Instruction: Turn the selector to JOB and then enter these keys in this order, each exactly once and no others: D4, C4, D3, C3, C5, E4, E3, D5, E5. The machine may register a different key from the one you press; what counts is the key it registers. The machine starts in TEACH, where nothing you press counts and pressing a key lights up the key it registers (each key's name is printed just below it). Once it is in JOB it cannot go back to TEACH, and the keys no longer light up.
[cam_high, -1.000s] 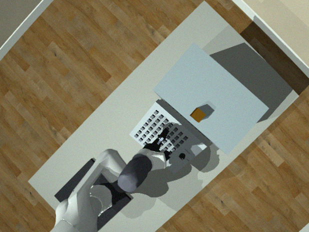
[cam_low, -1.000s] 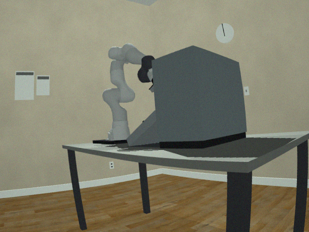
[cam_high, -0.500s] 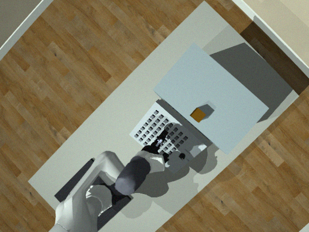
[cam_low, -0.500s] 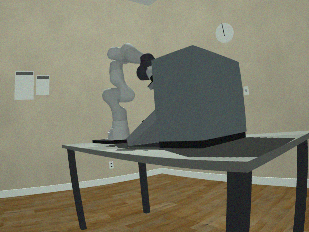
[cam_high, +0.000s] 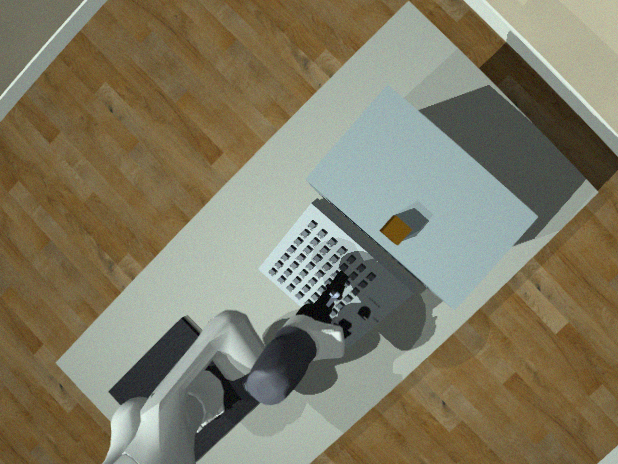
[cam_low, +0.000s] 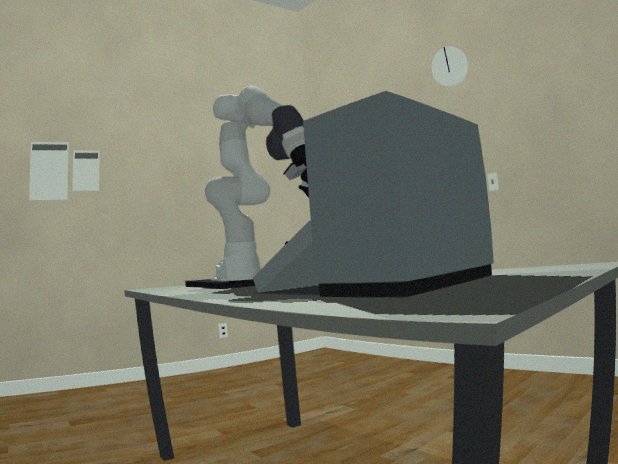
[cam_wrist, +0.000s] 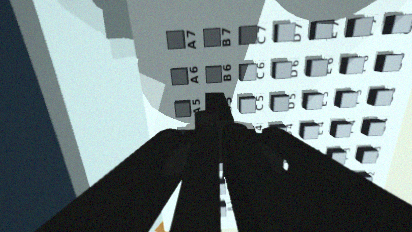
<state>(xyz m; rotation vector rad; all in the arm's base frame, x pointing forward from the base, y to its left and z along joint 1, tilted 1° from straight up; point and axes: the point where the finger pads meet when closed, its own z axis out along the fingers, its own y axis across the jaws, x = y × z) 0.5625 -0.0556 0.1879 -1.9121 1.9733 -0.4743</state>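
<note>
The pale sloped key panel (cam_high: 266, 269) (cam_wrist: 95, 115) carries rows of square grey keys. My gripper (cam_high: 342, 275) (cam_wrist: 214, 107) is shut and empty, its tips over the B5 area in the wrist view; the exterior view shows it above the panel, partly hidden by the cabinet. Key C5 (cam_wrist: 247, 104) is just right of the tips, then D5 (cam_wrist: 279, 102) and E5 (cam_wrist: 313, 100). E4 (cam_wrist: 310, 130) shows below E5. D4 is mostly hidden, and C4, C3, D3 and E3 are hidden by the gripper. No key looks lit. The dark selector knob (cam_high: 364, 313) is in shadow; its setting is unreadable.
A large blue-grey cabinet (cam_high: 370, 145) (cam_low: 400, 200) rises directly behind the panel. An orange block (cam_high: 396, 230) shows at the cabinet's top in the top view. The arm's shadow covers the panel's selector side and the A and B keys.
</note>
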